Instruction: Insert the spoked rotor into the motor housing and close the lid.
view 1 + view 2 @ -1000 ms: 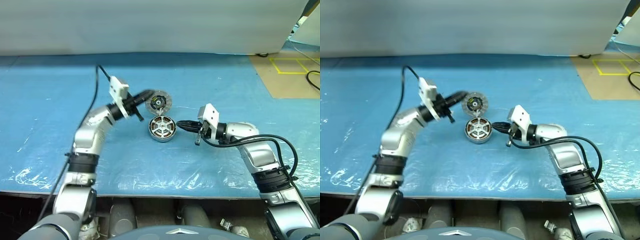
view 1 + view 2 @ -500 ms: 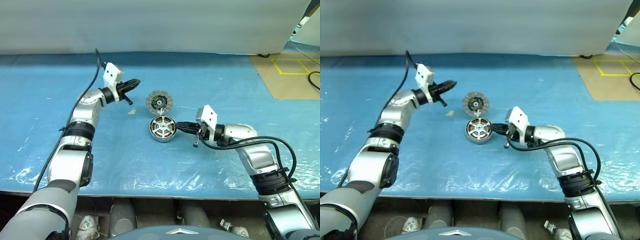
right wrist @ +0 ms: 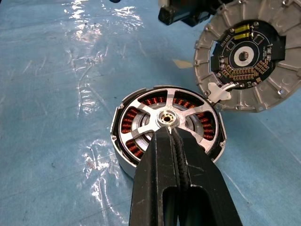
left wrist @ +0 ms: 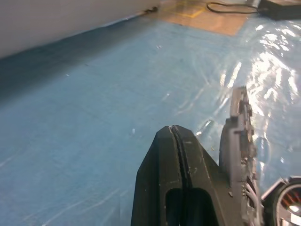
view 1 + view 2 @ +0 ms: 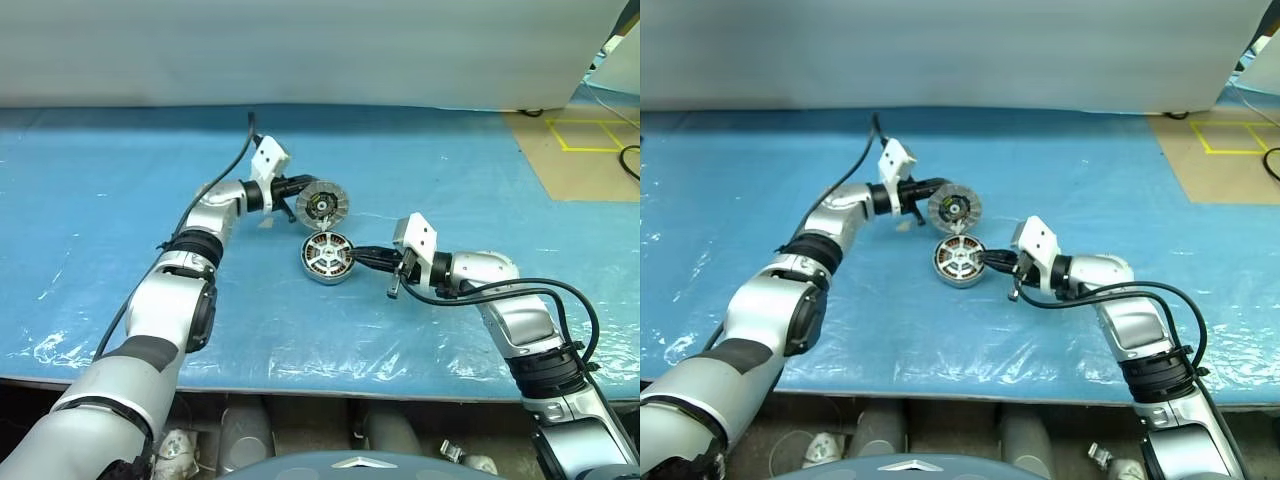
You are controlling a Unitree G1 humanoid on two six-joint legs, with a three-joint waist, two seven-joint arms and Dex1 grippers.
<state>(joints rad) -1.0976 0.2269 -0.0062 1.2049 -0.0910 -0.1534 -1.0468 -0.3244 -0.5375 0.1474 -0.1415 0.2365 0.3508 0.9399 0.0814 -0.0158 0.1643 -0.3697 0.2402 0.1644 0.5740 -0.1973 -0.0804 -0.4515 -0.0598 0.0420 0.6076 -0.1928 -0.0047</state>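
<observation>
Since a second ago the left end effector (image 5: 296, 186), fingers together, came back behind the upright lid (image 5: 322, 203) near the surface's middle, while the closed right end effector (image 5: 362, 256) rested on the spoked rotor (image 3: 165, 118) inside the motor housing (image 5: 326, 257), so opening looked next.

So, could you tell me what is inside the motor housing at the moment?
The spoked rotor sits in the motor housing, copper windings showing between its spokes. The right gripper, shut, covers part of it; what lies beneath the rotor is hidden.
</observation>
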